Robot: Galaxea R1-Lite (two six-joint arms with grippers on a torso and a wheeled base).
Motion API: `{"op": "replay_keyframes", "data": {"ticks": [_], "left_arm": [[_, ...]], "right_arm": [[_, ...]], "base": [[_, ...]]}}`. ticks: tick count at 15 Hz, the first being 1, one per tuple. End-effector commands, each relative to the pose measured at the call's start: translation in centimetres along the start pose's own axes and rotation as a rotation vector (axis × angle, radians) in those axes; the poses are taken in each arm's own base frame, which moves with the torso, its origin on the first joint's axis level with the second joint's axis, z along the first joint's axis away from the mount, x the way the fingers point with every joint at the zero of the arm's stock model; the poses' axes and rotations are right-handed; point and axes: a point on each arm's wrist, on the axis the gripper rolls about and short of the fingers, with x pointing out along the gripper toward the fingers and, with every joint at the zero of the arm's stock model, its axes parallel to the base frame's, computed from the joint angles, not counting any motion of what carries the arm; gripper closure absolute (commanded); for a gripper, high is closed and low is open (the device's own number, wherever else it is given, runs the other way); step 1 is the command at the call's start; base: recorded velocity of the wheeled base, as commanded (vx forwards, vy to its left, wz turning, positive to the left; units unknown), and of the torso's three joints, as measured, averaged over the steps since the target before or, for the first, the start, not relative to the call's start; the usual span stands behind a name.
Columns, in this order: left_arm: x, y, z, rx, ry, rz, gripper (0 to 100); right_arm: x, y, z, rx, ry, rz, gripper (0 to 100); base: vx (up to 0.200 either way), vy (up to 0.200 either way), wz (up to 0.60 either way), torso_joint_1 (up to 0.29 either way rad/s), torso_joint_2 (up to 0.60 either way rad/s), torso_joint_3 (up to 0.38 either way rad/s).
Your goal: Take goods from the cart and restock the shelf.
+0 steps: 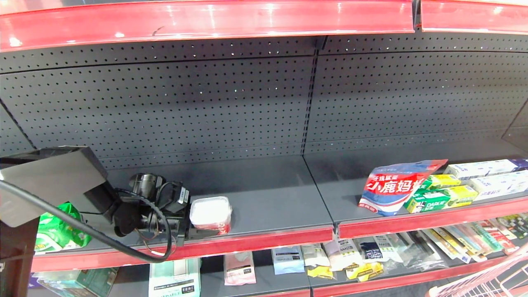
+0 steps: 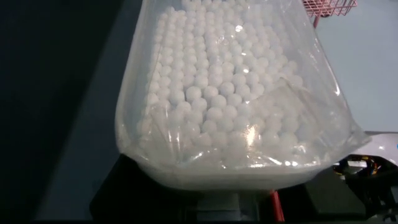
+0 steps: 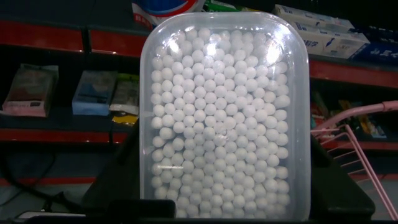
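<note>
Two grippers each clamp a clear tub of small white beads. The left gripper (image 1: 201, 222) holds the left tub (image 1: 210, 211), which rests near the middle shelf's (image 1: 272, 194) front edge. The right gripper (image 3: 224, 183) grasps the right tub (image 3: 224, 106) near the pink cart (image 3: 373, 111).

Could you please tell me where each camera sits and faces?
Head view: on the head, looking down at the shelf; left arm and left gripper show beside a tub of beads.
Left wrist view: on the left wrist, close against that tub; gripper parts beneath.
Right wrist view: on the right wrist, facing the shelf's lower levels past a second tub in the right gripper.
Shared: head and right wrist views show the red pouch and pink cart.
</note>
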Motion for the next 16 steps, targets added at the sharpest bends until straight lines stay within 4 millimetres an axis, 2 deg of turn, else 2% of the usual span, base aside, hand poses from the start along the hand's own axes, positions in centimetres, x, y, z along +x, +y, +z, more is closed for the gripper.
{"op": "replay_keyframes", "data": {"ticks": [1, 12, 13, 16], "left_arm": [[-0.09, 0.01, 0.25, 0.001, -0.002, 0.002, 100], [-0.33, -0.59, 0.08, -0.039, 0.003, -0.001, 100], [-0.34, -0.66, 0.05, -0.04, 0.003, -0.001, 0], [-0.43, -0.56, 0.21, -0.055, 0.001, 0.002, 0]], "right_arm": [[0.02, 0.0, -0.01, 0.0, 0.001, 0.0, 100], [-0.02, -0.02, 0.06, 0.0, -0.002, -0.001, 100], [-0.02, -0.02, 0.06, 0.0, -0.002, -0.001, 100], [-0.05, -0.03, 0.1, 0.0, -0.003, -0.001, 100]], "base": [[0.0, 0.0, 0.0, 0.0, 0.0, 0.0], [0.0, 0.0, 0.0, 0.0, 0.0, 0.0], [0.0, 0.0, 0.0, 0.0, 0.0, 0.0], [0.0, 0.0, 0.0, 0.0, 0.0, 0.0]]}}
